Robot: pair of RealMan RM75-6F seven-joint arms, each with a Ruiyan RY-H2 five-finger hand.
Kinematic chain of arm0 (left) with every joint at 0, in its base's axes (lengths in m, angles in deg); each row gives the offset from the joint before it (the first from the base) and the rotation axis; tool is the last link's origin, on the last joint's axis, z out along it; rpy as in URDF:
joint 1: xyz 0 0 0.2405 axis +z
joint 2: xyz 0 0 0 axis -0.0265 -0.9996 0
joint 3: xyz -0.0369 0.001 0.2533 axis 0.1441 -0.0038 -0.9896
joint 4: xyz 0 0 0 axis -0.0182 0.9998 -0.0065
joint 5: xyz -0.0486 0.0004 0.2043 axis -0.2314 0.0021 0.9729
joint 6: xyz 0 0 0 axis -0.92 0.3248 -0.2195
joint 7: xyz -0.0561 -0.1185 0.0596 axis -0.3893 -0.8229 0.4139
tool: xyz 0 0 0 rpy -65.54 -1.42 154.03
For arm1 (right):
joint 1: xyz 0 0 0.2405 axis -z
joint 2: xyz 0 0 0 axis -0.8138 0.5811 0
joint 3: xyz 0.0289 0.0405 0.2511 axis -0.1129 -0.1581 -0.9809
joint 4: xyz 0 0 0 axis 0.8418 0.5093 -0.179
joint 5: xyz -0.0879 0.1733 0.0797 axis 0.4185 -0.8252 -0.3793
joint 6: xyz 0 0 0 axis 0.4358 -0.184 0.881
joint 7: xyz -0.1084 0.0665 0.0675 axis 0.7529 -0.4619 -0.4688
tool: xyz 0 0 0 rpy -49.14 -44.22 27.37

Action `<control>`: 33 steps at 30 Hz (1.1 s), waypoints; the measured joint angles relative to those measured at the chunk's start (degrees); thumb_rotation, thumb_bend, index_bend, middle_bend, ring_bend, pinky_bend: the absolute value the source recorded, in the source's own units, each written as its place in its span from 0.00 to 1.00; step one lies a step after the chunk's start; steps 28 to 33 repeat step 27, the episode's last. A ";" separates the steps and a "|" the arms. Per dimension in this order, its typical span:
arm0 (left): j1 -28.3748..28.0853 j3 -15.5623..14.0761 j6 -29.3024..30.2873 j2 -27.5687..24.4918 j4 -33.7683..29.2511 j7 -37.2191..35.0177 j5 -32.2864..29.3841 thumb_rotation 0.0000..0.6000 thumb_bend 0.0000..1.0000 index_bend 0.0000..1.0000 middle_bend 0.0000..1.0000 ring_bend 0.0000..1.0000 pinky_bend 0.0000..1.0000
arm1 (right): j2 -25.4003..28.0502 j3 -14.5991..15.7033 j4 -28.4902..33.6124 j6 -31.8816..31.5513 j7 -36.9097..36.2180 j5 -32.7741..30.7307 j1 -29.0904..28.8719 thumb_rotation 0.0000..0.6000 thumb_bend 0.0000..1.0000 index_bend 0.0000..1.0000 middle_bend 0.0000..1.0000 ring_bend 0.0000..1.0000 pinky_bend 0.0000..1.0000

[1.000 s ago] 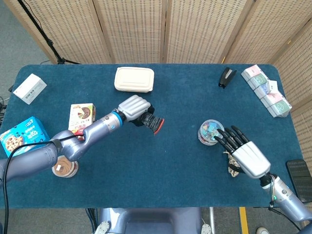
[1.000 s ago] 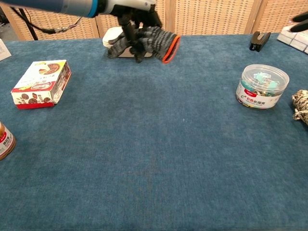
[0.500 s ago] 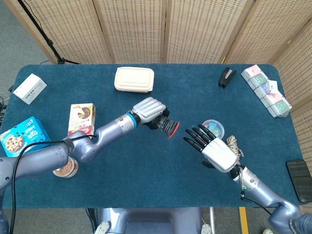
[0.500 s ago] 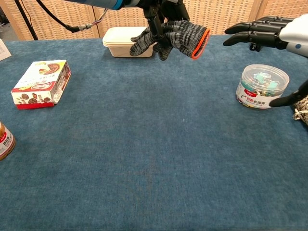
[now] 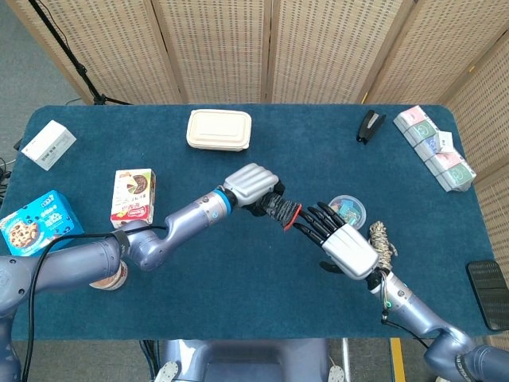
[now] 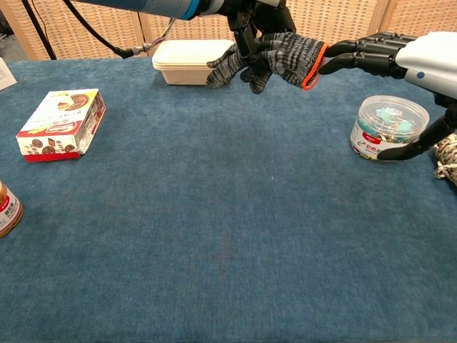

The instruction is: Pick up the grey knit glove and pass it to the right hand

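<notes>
The grey knit glove (image 6: 280,56) with an orange cuff hangs above the table, gripped by my left hand (image 5: 253,185) (image 6: 258,14). In the head view the glove (image 5: 277,208) pokes out from under that hand toward the right. My right hand (image 5: 343,244) (image 6: 400,57) is open, fingers stretched out toward the glove's cuff. Its fingertips (image 6: 330,67) reach the orange rim; whether they touch it I cannot tell.
A clear round tub of clips (image 6: 388,128) stands under the right hand, with a coil of rope (image 6: 447,156) beside it. A cream lunch box (image 5: 219,129) sits at the back, a snack box (image 5: 133,196) at the left. A black stapler (image 5: 369,126) lies far right.
My left hand carried the glove further right. My right hand moved left and up to meet the cuff, fingers still spread.
</notes>
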 measured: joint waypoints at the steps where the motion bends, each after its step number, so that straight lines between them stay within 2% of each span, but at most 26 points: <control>1: -0.12 0.09 -0.04 0.13 0.03 -0.04 -0.29 1.00 0.41 0.64 0.49 0.44 0.55 | -0.26 0.03 0.01 -0.13 0.18 -0.17 0.00 1.00 0.27 0.11 0.04 0.00 0.00; 17: -1.45 0.39 -0.04 1.20 0.07 0.34 -4.27 1.00 0.41 0.65 0.49 0.44 0.55 | -2.34 0.36 0.80 -0.57 3.49 -1.36 -0.66 1.00 0.39 0.09 0.04 0.00 0.00; 33: -2.11 0.08 0.30 0.40 -1.20 1.51 -6.91 1.00 0.41 0.65 0.49 0.45 0.55 | -2.78 0.99 0.52 0.80 5.16 -2.97 -0.82 1.00 0.40 0.09 0.04 0.00 0.00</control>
